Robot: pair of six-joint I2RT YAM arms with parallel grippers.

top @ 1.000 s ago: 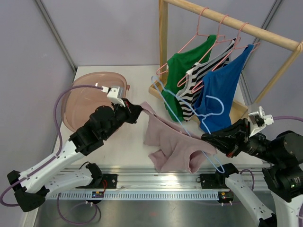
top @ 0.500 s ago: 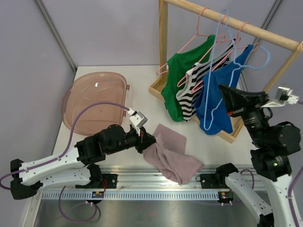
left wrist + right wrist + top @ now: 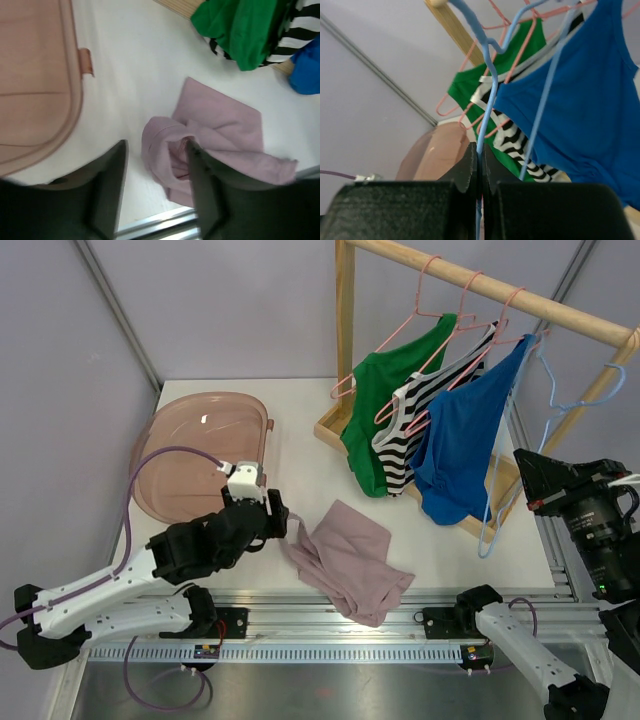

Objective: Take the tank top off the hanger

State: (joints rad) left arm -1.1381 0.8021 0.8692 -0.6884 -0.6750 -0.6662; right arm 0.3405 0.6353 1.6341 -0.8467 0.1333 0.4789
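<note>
- Tank top, mauve: laid crumpled on the white table close to the front edge, between the two arm bases. It is bunched into folds at its left end and spread flatter toward the right. It is carried by no hanger.
- Hanger, pale blue wire, bare: held raised at the right end of the rack, beside the blue top. Its hook is brought up near the rail; whether it rests there cannot be told.
- Right gripper: both jaws are pressed together on the hanger's wire, which is seen running up out of the pinch in the wrist view.
- Left gripper: jaws are held spread apart, with nothing clasped. It is poised low over the bunched left end of the tank top. One finger is seen against a fold, though contact cannot be confirmed.
- Wooden rack: set upright at the back right of the table.
- Garments hung on the rack by pink hangers, left to right: green top, striped top, then the blue top.
- Pink tub, translucent: placed at the table's left side, well apart from the tank top.
</note>
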